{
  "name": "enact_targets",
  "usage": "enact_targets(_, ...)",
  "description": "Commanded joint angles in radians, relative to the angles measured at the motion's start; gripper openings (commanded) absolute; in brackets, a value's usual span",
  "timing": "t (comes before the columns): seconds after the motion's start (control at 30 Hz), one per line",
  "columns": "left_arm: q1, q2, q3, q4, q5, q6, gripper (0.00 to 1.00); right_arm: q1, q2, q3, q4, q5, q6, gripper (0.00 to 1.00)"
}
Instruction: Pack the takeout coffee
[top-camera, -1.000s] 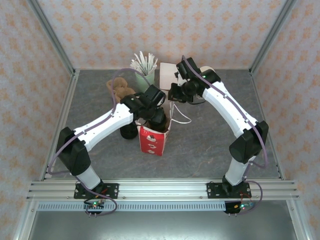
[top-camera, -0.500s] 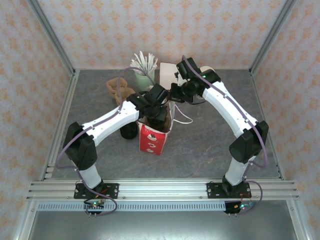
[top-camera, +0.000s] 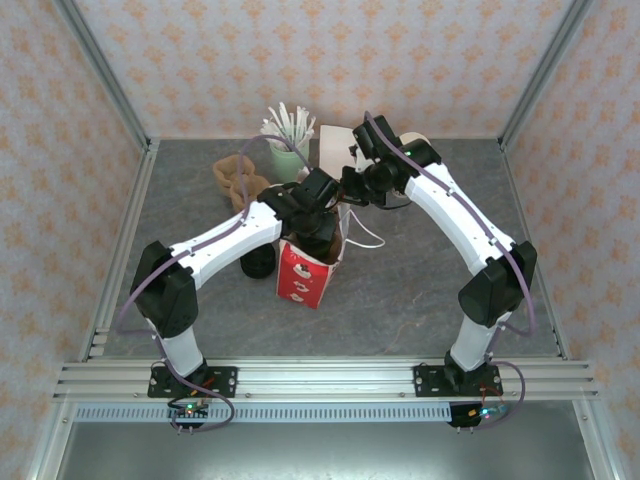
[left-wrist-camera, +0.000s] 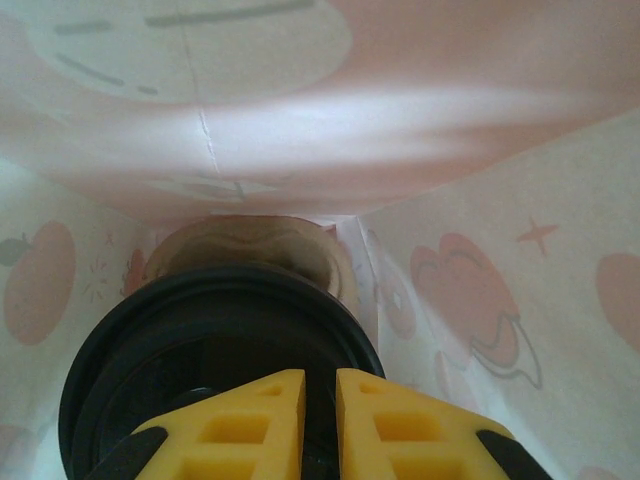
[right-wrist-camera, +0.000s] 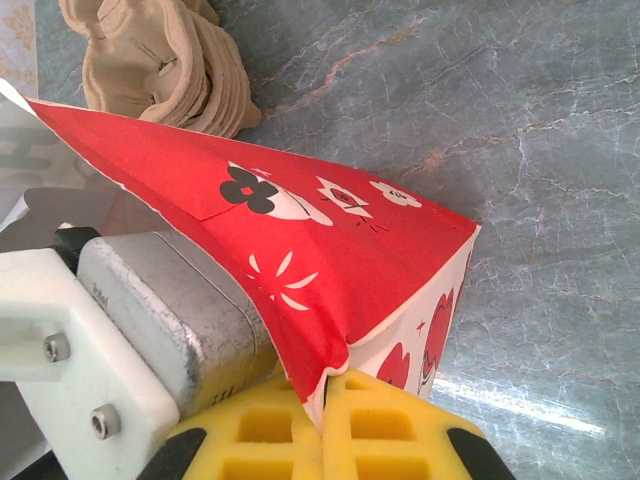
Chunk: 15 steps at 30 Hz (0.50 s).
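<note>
Red bag (right-wrist-camera: 330, 240) rim pinched by right fingers (right-wrist-camera: 385, 430): hold mouth taut. Left fingers (left-wrist-camera: 250, 420), narrow, nip takeout coffee (left-wrist-camera: 210, 320) lid inside; lower level, then release.

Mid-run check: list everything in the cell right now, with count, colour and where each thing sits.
takeout coffee cup: one, black lid showing, down inside the bag.
red paper bag: one, red with white handles, upright mid-table.
loose black lids: one stack, black, on the table left of the bag.
green cup: one, pale green, holding white sticks, at the back.
brown paper stack: one pile, tan, left of the green cup.
white box: one, white, at the back, right of the green cup.
table: one, grey marbled.
left gripper: yellow fingers nearly together at the lid's near rim; grip unclear.
right gripper: yellow fingers shut on the bag's top edge.
</note>
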<state>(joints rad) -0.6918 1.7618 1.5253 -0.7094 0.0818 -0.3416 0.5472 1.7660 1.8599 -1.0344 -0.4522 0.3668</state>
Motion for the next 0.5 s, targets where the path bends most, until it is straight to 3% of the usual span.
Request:
enact_targets(0.0, 0.004, 0.043, -0.001, 0.025, 0.013, -0.007, 0.16, 0.019, -0.02, -0.01, 0.041, -0.072, 0.011, 0.04)
enact_targets(0.47, 0.003, 0.09, -0.019, 0.034, 0.032, 0.0, 0.15, 0.024, -0.028, -0.016, 0.051, -0.082, 0.014, 0.03)
